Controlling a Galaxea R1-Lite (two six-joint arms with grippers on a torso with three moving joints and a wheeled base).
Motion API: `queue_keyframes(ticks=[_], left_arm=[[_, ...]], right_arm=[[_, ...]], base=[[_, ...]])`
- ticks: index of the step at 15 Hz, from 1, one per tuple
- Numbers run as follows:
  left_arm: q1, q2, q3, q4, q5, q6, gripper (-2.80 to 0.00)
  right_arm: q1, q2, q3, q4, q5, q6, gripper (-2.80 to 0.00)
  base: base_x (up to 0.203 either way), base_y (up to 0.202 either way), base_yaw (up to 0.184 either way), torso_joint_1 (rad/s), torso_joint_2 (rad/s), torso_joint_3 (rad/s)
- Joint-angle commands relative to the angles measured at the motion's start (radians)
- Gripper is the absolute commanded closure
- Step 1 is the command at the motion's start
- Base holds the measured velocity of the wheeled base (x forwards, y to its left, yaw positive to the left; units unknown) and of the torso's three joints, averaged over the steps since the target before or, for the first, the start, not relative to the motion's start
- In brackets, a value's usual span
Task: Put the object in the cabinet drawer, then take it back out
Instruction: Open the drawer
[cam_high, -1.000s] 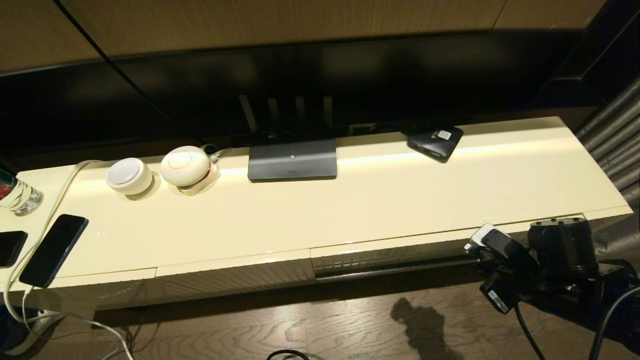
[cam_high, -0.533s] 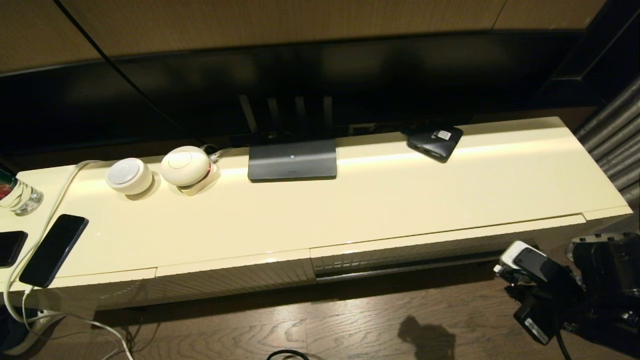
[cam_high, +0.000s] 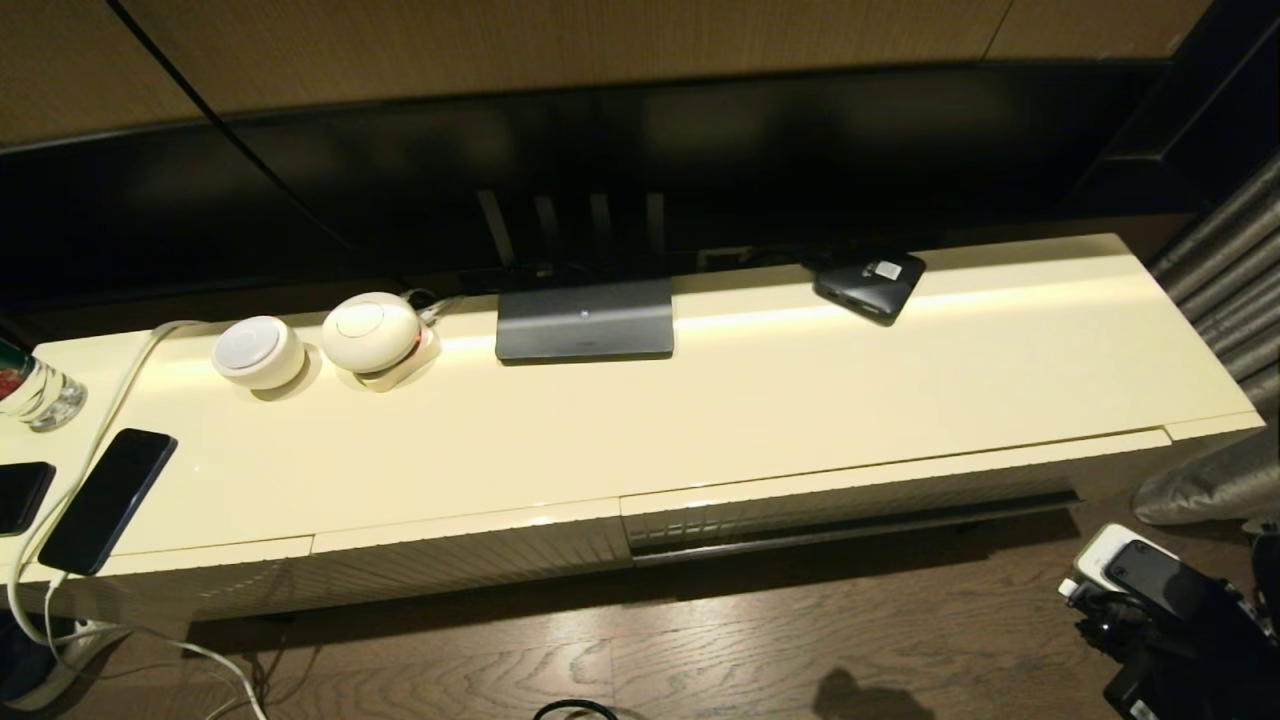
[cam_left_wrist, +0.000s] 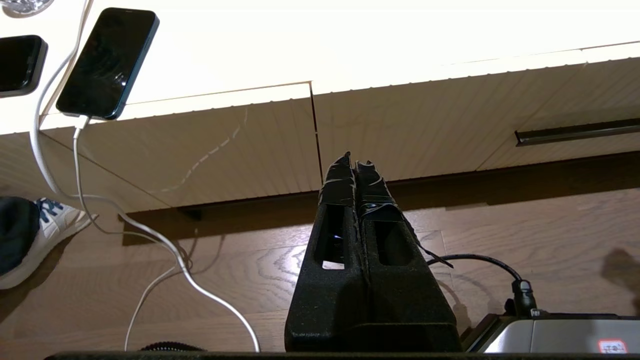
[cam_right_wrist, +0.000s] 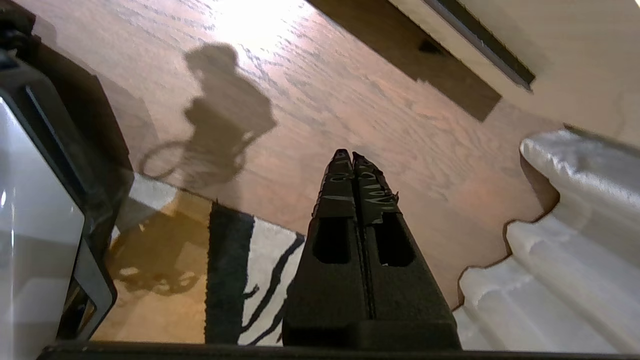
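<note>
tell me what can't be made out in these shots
- Water bottle: in no view.
- Cabinet drawer interior: head view, hidden behind its ribbed front.
- Glass bottle: head view, cut off by the frame's edge.
- Right gripper: shut over the floor; in the head view, only its arm's dark bulk at the corner.

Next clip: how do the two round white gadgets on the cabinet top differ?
The left white gadget is smaller and drum-shaped, standing flat with its top face up. The right white gadget is larger and rounder like a dome, tilted on a pale base with a cable running behind it. Both are glossy white with a circular top, side by side on the cabinet top.
</note>
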Motion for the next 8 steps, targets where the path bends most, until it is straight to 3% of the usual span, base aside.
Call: queue_keyframes(ticks=[1, 6, 8], left_arm=[[0.000, 0.001, 0.003, 0.000, 0.000, 0.000, 0.00], [0.000, 0.001, 0.003, 0.000, 0.000, 0.000, 0.00], [0.000, 0.001, 0.003, 0.000, 0.000, 0.000, 0.00]], right_arm=[[-0.006, -0.064, 0.019, 0.004, -0.018, -0.002, 0.00], [-0.002, -0.044, 0.005, 0.048, -0.010, -0.020, 0.00], [0.006, -0.029, -0.008, 0.048, 0.065, -0.112, 0.00]], base=[[0.000, 0.000, 0.000, 0.000, 0.00, 0.000], [0.000, 0.000, 0.000, 0.000, 0.00, 0.000], [0.000, 0.000, 0.000, 0.000, 0.00, 0.000]])
